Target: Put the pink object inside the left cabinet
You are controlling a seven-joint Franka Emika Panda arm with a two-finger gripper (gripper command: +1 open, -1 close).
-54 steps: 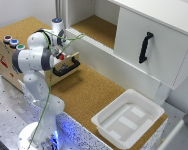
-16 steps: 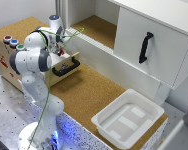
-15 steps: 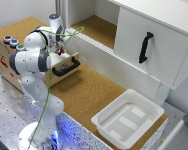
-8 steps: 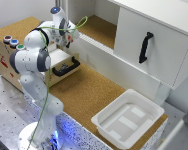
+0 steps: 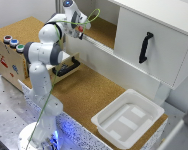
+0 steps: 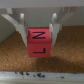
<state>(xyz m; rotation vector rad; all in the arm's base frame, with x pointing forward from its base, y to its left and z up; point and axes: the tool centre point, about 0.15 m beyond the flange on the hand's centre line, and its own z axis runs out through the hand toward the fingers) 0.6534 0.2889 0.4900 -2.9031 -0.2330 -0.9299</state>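
The pink object (image 6: 39, 45) is a small pinkish-red block with black marks on its face. My gripper (image 6: 38, 36) is shut on it, one finger (image 6: 21, 26) pressing each side. In the exterior view the gripper (image 5: 80, 33) hangs at the front edge of the left cabinet (image 5: 105, 31), the open white compartment with a brown cork floor, and the pink object (image 5: 81, 29) shows as a small red spot between the fingers. In the wrist view, cork floor lies under the block, which hangs off the surface.
A white door with a black handle (image 5: 145, 47) fronts the cabinet's other part. A wooden drawer box (image 5: 9, 55) with coloured buttons stands at the exterior view's left, its drawer (image 5: 67, 68) pulled open. A white tray (image 5: 126, 119) sits on the cork table.
The gripper has lifted out of the open drawer and moved up toward the left cabinet's opening, carrying the pink object.
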